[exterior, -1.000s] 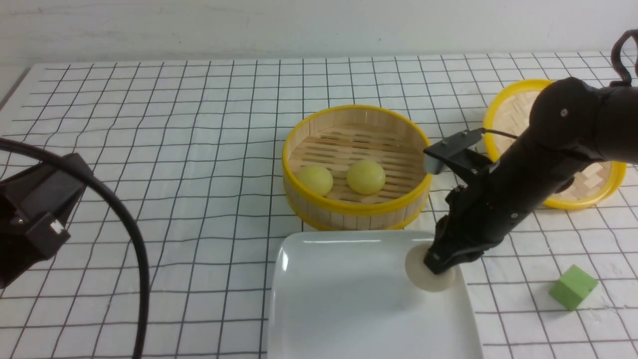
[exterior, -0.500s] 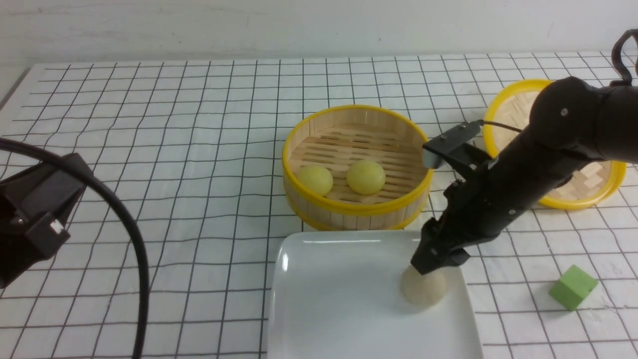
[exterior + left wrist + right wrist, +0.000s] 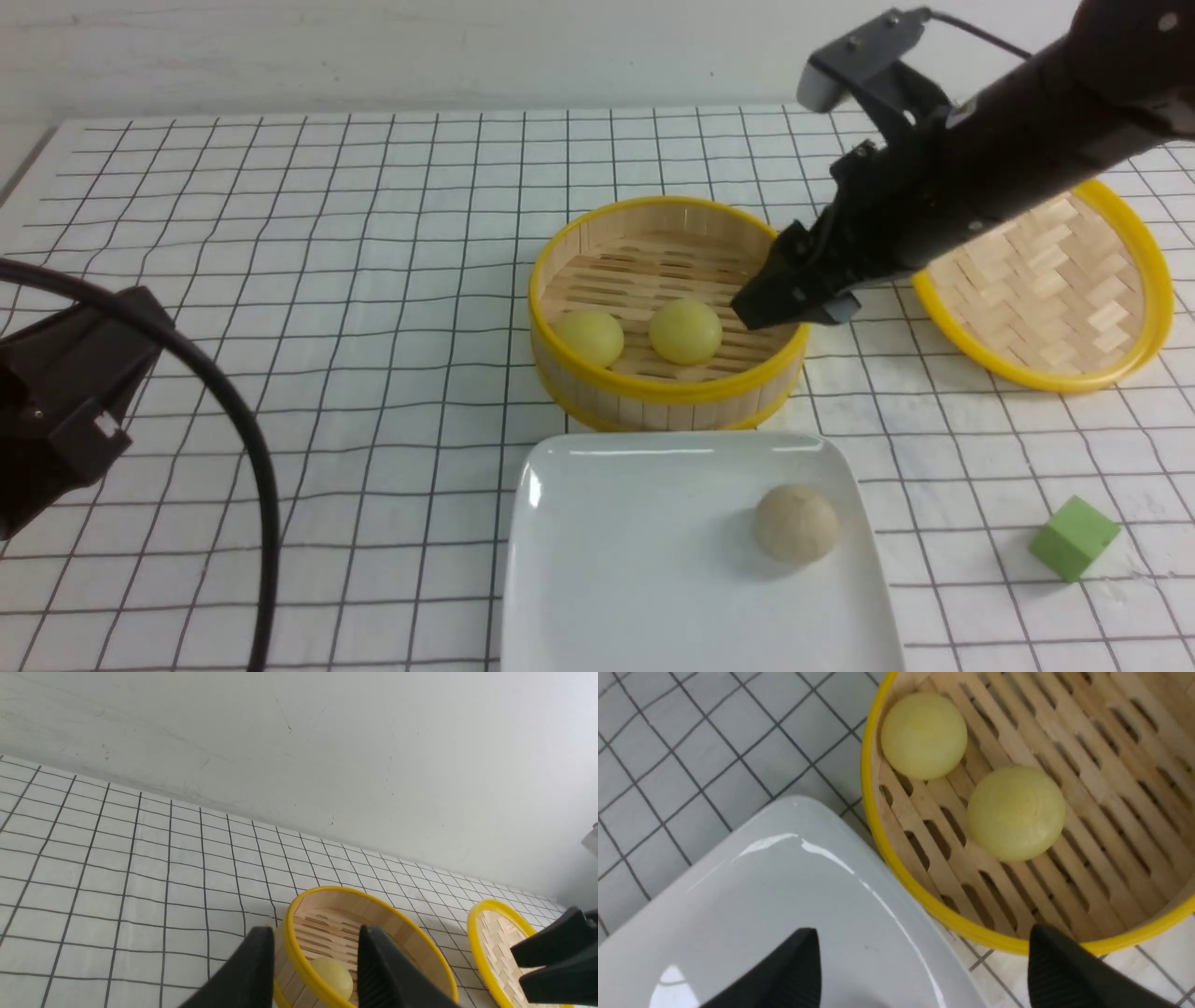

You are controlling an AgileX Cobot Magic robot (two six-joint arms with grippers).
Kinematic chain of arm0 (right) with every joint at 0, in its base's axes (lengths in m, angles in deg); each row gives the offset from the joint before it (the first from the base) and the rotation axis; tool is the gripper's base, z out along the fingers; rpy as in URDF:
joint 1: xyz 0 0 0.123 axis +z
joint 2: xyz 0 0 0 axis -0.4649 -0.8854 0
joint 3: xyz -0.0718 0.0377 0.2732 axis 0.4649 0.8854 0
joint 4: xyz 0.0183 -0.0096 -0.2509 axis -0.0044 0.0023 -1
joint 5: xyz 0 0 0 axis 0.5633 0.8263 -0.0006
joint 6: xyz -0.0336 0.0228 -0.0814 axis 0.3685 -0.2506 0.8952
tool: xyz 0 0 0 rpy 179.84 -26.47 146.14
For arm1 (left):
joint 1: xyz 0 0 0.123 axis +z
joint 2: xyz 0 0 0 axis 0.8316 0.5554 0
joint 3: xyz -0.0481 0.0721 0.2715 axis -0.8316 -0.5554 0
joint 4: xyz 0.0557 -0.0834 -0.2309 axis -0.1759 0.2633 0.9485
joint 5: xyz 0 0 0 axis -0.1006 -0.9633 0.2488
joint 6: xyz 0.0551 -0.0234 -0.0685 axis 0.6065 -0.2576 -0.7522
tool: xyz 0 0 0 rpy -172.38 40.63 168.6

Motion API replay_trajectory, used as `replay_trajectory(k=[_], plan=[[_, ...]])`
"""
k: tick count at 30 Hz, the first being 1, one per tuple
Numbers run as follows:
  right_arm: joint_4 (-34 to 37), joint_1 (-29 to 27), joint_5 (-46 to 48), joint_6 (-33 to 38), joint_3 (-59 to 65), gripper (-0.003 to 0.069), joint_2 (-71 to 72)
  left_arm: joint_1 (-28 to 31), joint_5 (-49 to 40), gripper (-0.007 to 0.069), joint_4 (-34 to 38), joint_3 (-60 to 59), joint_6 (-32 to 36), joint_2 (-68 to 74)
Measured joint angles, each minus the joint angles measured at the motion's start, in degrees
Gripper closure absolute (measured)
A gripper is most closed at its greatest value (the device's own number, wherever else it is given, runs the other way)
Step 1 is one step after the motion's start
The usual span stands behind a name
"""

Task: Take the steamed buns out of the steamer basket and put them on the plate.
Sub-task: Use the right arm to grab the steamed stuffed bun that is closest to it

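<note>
One white plate [image 3: 579, 560] takes the near middle of the gridded table, set just in front of the steamer basket [image 3: 667, 397] so each carry stays short. The basket stands uncovered just beyond the plate's far edge. Its lid [image 3: 1055, 299] lies flat well off to the right, out of the arm's path.

The right gripper [image 3: 780, 313] hangs above the basket's right rim, jaws spread wide and empty. It angles down toward the buns inside, which reads as lining up the next pick. The left gripper [image 3: 315, 940] sits at the near left, jaws partly apart with nothing between them, seemingly kept clear of the work.

The beige bun [image 3: 795, 523] rests alone on the right part of the plate, inside the rim, so one is delivered. The right yellow bun [image 3: 685, 331] and the left yellow bun [image 3: 590, 337] lie side by side, apart, on the basket's near floor, waiting to be moved. A green cube [image 3: 1074, 537] sits at the near right, no part of the job.
</note>
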Motion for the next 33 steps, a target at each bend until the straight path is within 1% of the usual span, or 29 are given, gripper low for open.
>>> replay_trajectory(k=[6,13,23,29,31,33], plan=[[-1.1,0.0,0.1,-0.2,-4.6,0.0092,-4.5,0.0,0.0,0.0342,0.0,0.0,0.0,0.0],[-1.2,0.0,-0.2,-0.3,-10.6,0.0092,-14.3,0.0,0.0,0.0342,0.0,0.0,-0.2,0.0],[-1.3,0.0,-1.8,-0.3,-16.7,0.0092,-21.8,0.0,0.0,0.0342,0.0,0.0,-0.2,0.0],[-1.4,0.0,-1.7,-0.3,-18.0,0.0092,-24.3,0.0,0.0,0.0342,0.0,0.0,-0.2,0.0],[-1.5,0.0,-1.6,-0.3,-18.1,0.0099,-24.9,0.0,0.0,0.0342,0.0,0.0,-0.2,0.0],[-1.4,0.0,-2.0,-0.3,-18.2,0.0123,-25.2,0.0,0.0,0.0342,0.0,0.0,-0.2,0.0]])
